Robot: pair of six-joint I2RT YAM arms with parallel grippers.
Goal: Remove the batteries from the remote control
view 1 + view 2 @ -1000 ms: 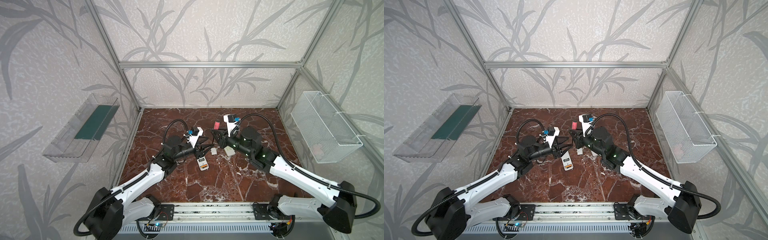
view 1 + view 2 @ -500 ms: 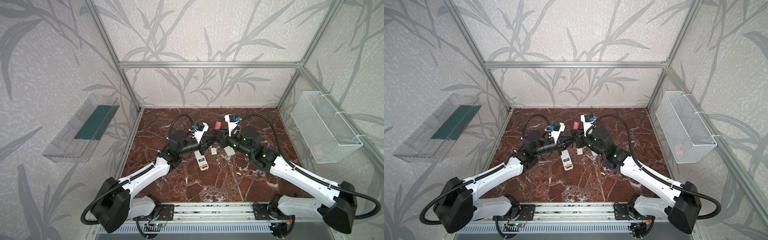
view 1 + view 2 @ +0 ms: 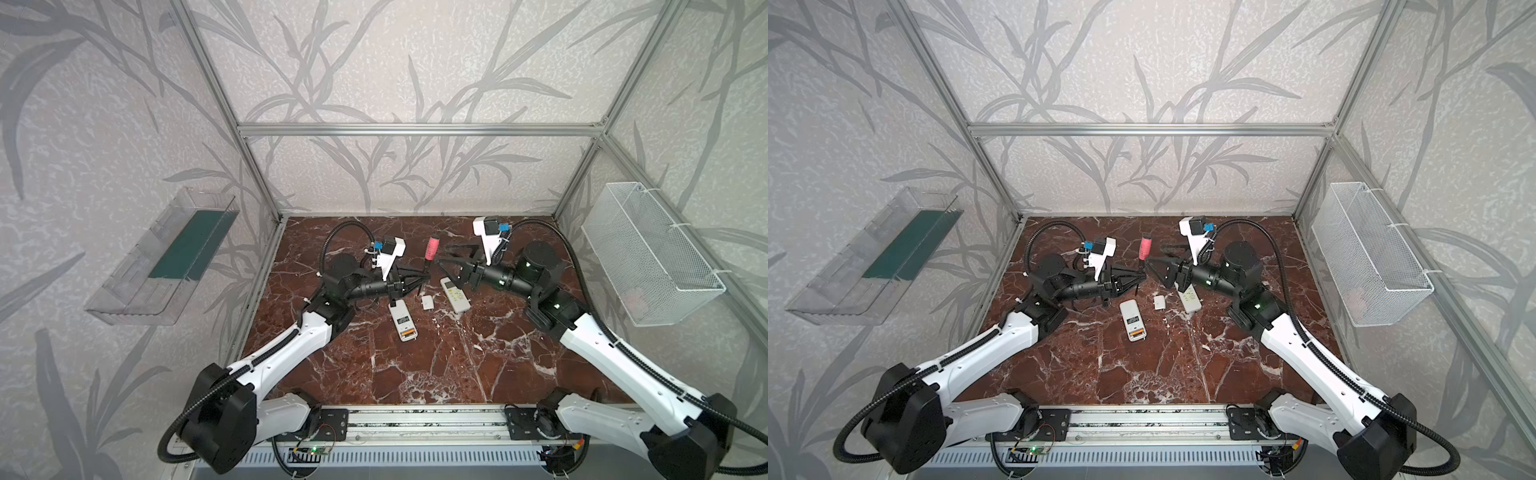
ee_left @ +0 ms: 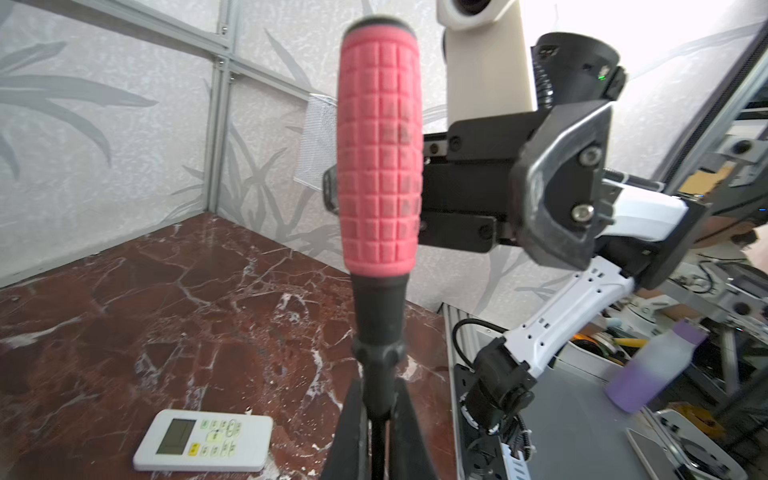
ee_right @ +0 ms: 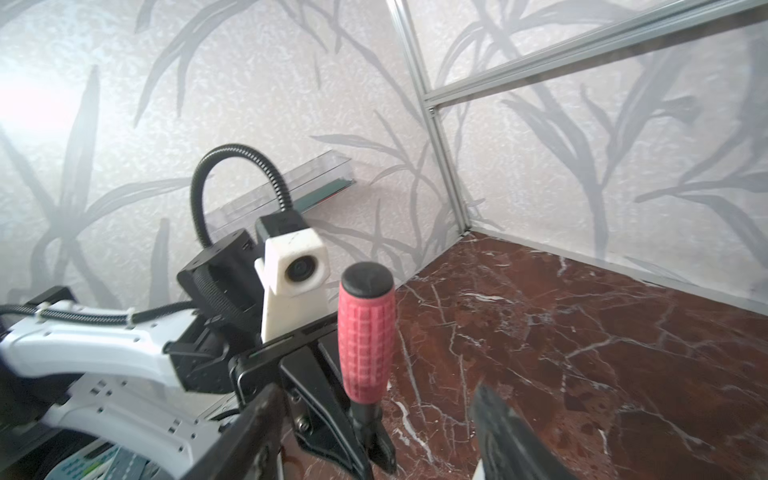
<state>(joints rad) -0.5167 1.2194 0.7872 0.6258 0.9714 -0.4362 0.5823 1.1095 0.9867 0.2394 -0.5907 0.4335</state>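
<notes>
The screwdriver point(image 3: 431, 248) has passed from the right gripper point(image 3: 444, 254), jaws released, to the left gripper point(image 3: 422, 279), jaws clenched on its shaft, handle up, while a yellow-orange battery point(image 3: 408, 333) sits in the near end of the face-down remote point(image 3: 402, 322) lying near-to-far on the desk point(image 3: 415, 374), battery axis too small to tell.

Left arm point(image 3: 291, 347): stretched forward and inward over the floor, wrist about level.
Left gripper point(image 3: 420, 277): jaws clamped on the dark neck of the pink-handled screwdriver point(image 3: 431, 248), which stood upright.
Right arm point(image 3: 602, 351): stretched forward and inward, wrist about level.
Right gripper point(image 3: 444, 254): jaws spread apart, gripping nothing, close opposite the left gripper.
</notes>
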